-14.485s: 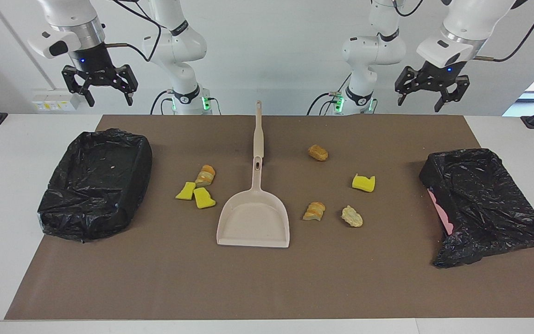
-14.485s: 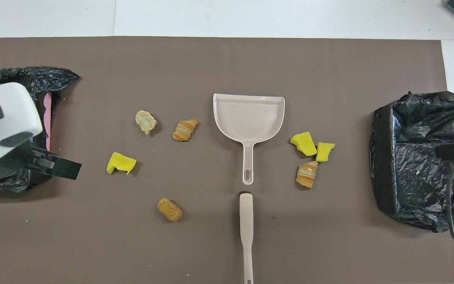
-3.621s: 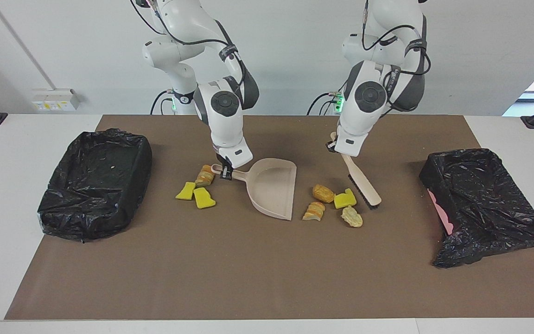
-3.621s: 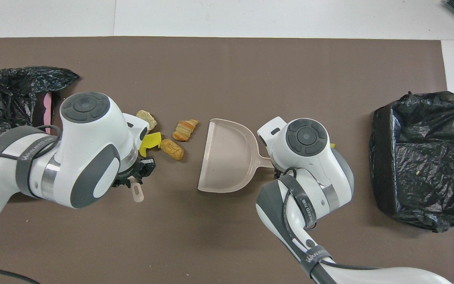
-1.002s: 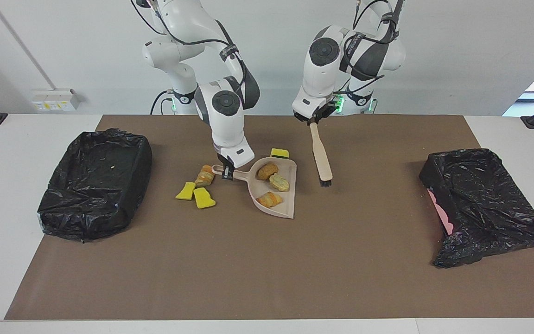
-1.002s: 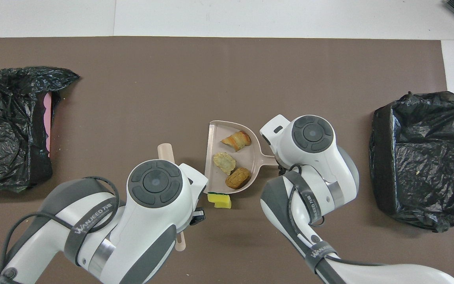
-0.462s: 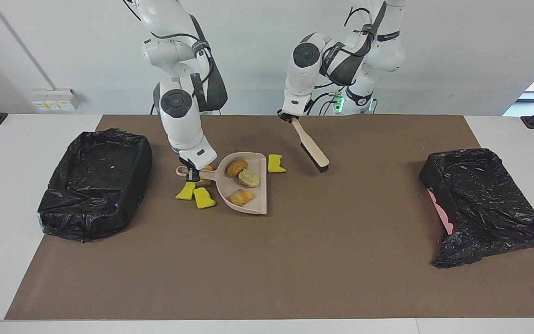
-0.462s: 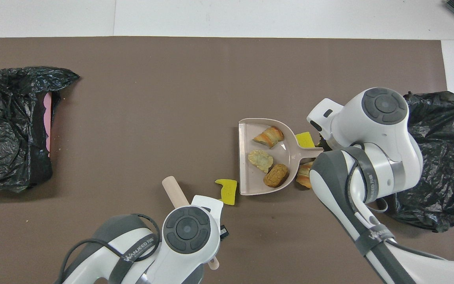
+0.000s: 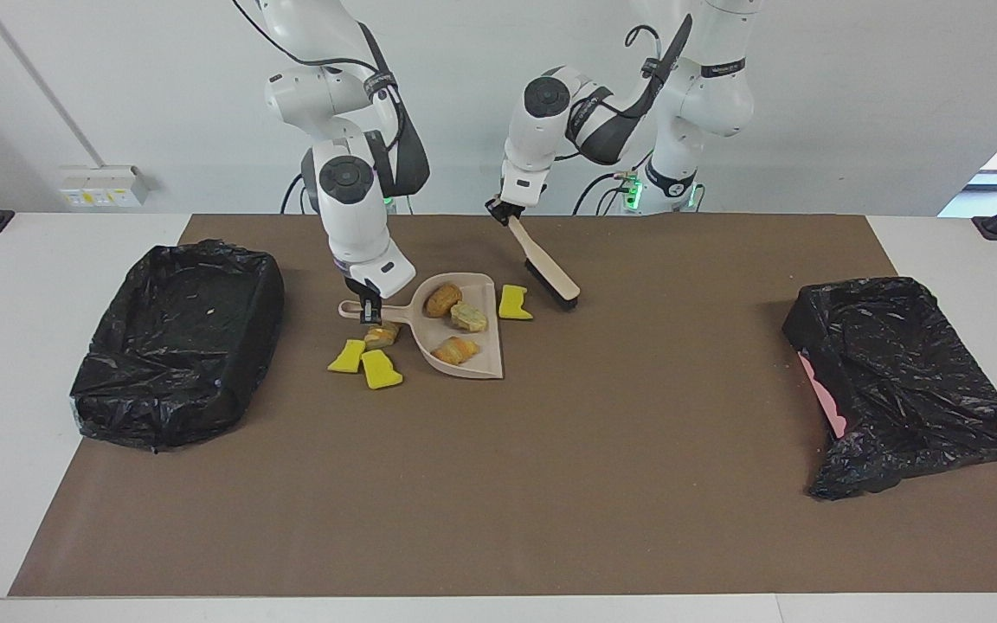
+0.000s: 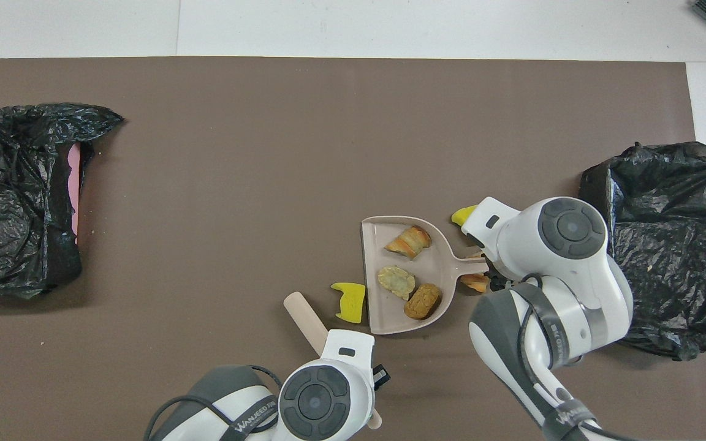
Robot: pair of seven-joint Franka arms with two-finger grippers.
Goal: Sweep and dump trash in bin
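My right gripper [image 9: 369, 310] is shut on the handle of the beige dustpan [image 9: 481, 359], which is held level. Three bread-like scraps [image 9: 454, 350] lie in the pan; they also show in the overhead view [image 10: 396, 282]. One yellow sponge chunk [image 9: 514, 302] lies on the mat just outside the pan's open edge. My left gripper [image 9: 503, 212] is shut on the beige brush [image 9: 550, 275], whose bristles are beside that chunk. Two yellow chunks [image 9: 380, 369] and a bread piece [image 9: 382, 335] lie by the pan's handle.
A bin lined with a black bag [image 9: 178, 342] stands at the right arm's end of the brown mat [image 9: 498, 502]. A second black-bagged bin [image 9: 897, 381] stands at the left arm's end. In the overhead view both wrists cover their grippers.
The right gripper has carried the dustpan with its three scraps a little nearer the robots. The left gripper has brought the brush closer to the yellow chunk at the pan's open edge.
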